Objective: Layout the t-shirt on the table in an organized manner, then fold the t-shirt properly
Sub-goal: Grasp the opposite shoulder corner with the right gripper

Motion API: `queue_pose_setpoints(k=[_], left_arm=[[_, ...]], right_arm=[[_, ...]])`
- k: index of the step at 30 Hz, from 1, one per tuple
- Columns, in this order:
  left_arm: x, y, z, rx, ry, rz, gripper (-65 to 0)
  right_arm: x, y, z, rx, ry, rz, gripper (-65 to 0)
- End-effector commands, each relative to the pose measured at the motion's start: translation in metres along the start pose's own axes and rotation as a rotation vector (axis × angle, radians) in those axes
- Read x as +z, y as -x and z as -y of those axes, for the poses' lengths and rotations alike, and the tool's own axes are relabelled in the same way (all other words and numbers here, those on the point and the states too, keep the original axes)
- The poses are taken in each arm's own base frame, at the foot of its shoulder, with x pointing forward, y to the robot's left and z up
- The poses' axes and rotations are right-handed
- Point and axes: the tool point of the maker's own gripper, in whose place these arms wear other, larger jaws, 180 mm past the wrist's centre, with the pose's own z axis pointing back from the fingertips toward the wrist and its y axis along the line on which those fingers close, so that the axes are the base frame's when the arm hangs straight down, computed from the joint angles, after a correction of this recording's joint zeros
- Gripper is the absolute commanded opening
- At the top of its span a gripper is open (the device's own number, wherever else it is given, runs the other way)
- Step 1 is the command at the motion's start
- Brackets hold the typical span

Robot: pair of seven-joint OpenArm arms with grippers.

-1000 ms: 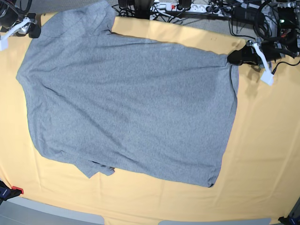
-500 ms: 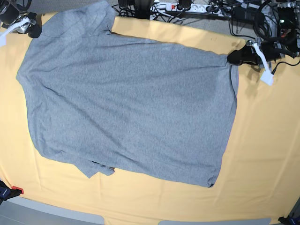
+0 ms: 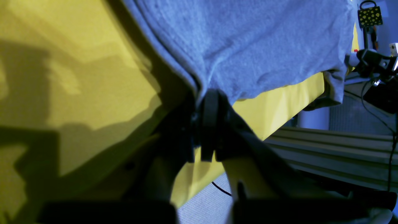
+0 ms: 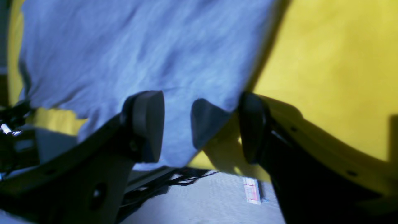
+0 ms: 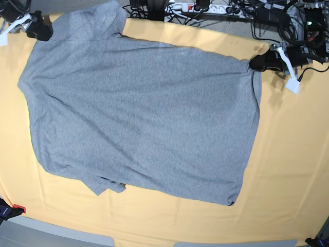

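1. Right gripper [image 5: 40, 32] sits at top-left of base view, over the shirt's [image 5: 139, 113] upper-left corner by the table's [image 5: 288, 170] far edge; jaws spread wide, nothing between them.
2. Right wrist view: both fingers [image 4: 146, 124] hang apart above grey fabric [image 4: 124, 53], the shirt's edge passing between them, yellow cloth [image 4: 326, 62] to the right. Can't tell if a pad touches the fabric.
3. Shirt lies spread flat across the table, plain grey side up, no lettering showing; it covers most of the middle, yellow margin on the near side and right.
4. One sleeve [image 5: 110, 186] pokes out at the near edge, partly tucked under the body; the other sleeve [image 5: 95, 20] reaches the far table edge at top.
5. Left gripper [image 5: 255, 63] at the upper right of base view, jaws pressed together, pinching the shirt's far right corner.
6. Left wrist view: dark fingers [image 3: 210, 124] clamped on a bunched fold of grey fabric [image 3: 248, 40], corner lifted slightly off the yellow cloth [image 3: 77, 87].
7. Cables and a power strip [image 5: 185, 7] lie beyond the far edge.
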Motion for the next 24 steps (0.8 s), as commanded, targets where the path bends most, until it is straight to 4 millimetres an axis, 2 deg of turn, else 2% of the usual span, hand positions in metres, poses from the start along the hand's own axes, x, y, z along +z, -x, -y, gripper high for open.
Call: queue_pose_setpoints(k=[1, 14, 20, 24], left_arm=[[0.004, -0.002, -0.002, -0.018, -0.012, -0.017, -65.0], [0.004, -0.003, 0.0, -0.016, -0.004, -0.01, -65.0], [0.004, -0.004, 0.004, -0.012, 0.017, -0.004, -65.0], [0.005, -0.005, 0.006, -0.019, 0.03, -0.001, -65.0]], right_arm=[[0.002, 0.009, 0.001, -0.002, 0.006, -0.042, -25.8], [-0.001, 0.004, -0.007, -0.017, -0.036, -0.004, -26.8], [-0.003, -0.001, -0.009, -0.01, -0.041, 0.008, -44.8], [-0.007, -0.008, -0.011, -0.002, -0.048, 0.026, -53.4]])
